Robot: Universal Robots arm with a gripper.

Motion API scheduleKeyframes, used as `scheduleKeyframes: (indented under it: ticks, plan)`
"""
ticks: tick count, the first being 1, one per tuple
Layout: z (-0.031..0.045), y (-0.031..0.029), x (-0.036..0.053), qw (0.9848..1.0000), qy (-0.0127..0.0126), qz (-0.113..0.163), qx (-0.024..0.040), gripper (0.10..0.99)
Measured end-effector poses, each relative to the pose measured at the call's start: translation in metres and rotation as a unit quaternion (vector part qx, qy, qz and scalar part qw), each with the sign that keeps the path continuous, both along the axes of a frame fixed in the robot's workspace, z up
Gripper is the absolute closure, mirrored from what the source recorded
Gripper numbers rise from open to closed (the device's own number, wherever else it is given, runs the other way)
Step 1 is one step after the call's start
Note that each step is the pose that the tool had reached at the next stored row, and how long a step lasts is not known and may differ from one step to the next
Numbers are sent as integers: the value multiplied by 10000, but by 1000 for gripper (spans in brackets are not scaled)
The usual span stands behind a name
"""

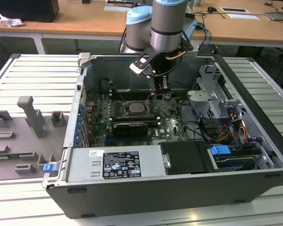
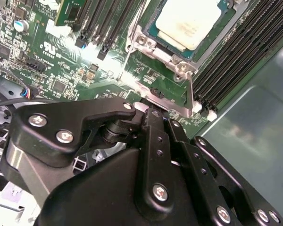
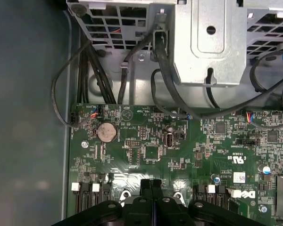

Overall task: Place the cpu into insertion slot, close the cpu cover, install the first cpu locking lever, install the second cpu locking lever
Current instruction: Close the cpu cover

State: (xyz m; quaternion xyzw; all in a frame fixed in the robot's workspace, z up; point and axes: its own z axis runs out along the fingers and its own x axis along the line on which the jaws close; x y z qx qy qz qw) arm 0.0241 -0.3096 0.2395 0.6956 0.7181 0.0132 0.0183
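The cpu (image 1: 133,108) lies in the socket on the green motherboard (image 1: 167,123) inside the open computer case. Its pale metal top (image 2: 186,21) shows in the second wrist view. The silver cpu cover (image 2: 177,63) lies flat as a frame around it. A thin metal locking lever (image 2: 190,92) runs along one socket edge. My gripper (image 1: 153,96) hangs low at the socket edge on the exterior view's right of the cpu. Its black fingers (image 2: 155,123) are pressed together, shut, with nothing visible between them. The tips (image 3: 151,187) sit just above the board.
A grey drive cage (image 1: 212,94) with cables (image 3: 165,89) stands on the exterior view's right. A labelled power supply box (image 1: 118,165) lines the near side. A black card (image 1: 129,128) lies next to the socket, and memory slots (image 2: 236,61) flank it. Grey fixtures (image 1: 33,117) stand outside the case.
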Motion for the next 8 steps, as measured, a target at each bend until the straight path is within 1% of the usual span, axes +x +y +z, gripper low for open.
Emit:
scheduleKeyframes:
  ticks: [8]
  plan:
    - [0,0,-60,10000,0,0,0,980]
